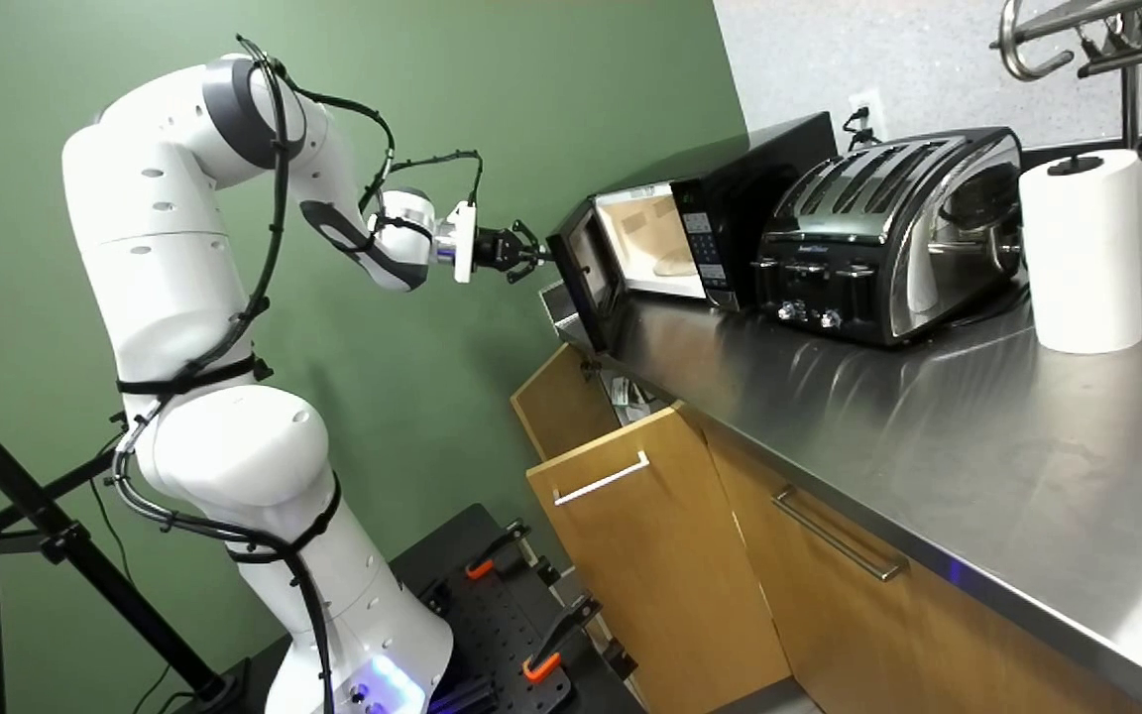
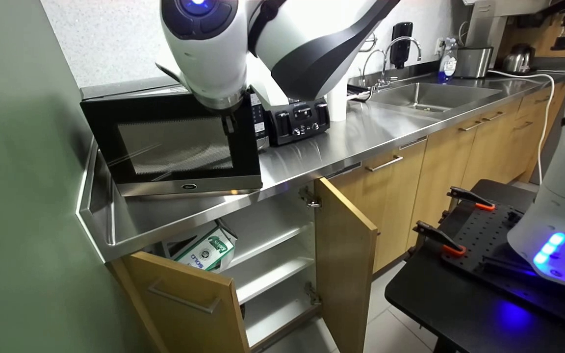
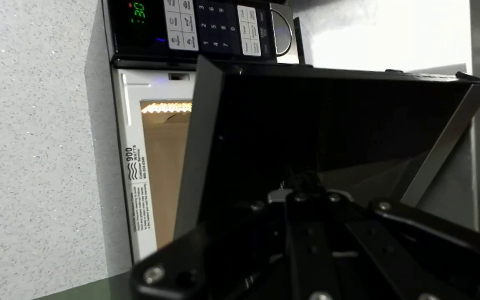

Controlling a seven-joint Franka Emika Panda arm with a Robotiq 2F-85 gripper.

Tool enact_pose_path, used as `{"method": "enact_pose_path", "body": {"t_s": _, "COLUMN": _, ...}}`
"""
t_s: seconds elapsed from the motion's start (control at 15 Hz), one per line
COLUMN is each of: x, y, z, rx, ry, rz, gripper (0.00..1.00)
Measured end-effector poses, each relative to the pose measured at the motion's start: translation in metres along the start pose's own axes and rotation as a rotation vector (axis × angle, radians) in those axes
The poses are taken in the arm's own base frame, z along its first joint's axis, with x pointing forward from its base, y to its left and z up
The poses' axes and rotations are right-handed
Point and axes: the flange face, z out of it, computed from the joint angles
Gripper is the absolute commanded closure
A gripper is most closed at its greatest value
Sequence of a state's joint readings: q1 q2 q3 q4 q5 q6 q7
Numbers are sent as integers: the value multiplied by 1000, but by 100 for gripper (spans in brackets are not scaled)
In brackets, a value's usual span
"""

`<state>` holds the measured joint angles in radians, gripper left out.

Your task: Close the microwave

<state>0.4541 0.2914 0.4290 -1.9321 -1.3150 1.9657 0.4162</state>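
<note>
The black microwave (image 1: 730, 188) stands on the steel counter beside the wall. Its dark hinged door (image 1: 586, 268) is partly open, and the lit tan interior shows behind it in an exterior view. The door's outer face with its mesh window also shows in an exterior view (image 2: 174, 147). In the wrist view the door (image 3: 327, 125) stands away from the control panel (image 3: 223, 33), with a gap into the cavity. My gripper (image 1: 543, 256) is shut and empty, its tips (image 3: 308, 196) at the door's outer face. I cannot tell for certain whether they touch it.
A chrome toaster (image 1: 888, 228) stands next to the microwave, with a paper towel roll (image 1: 1082, 253) beyond it. Below the counter (image 1: 928, 426), two wooden cupboard doors (image 2: 344, 260) (image 2: 189, 299) stand open. A green wall (image 2: 22, 196) rises close beside the counter's end.
</note>
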Motion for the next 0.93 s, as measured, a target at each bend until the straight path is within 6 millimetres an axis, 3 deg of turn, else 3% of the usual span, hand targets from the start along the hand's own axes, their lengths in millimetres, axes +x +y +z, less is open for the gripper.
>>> {"method": "enact_pose_path", "body": {"t_s": 0.2, "x": -1, "y": 10, "z": 17, "rx": -11, "ry": -6, "rz": 16, "gripper": 100}}
{"method": "enact_pose_path", "body": {"t_s": 0.47, "x": -8, "y": 38, "z": 44, "rx": -28, "ry": 5, "rz": 84, "gripper": 100}}
{"method": "enact_pose_path", "body": {"t_s": 0.93, "x": -39, "y": 85, "z": 107, "rx": -11, "ry": 8, "rz": 186, "gripper": 100}}
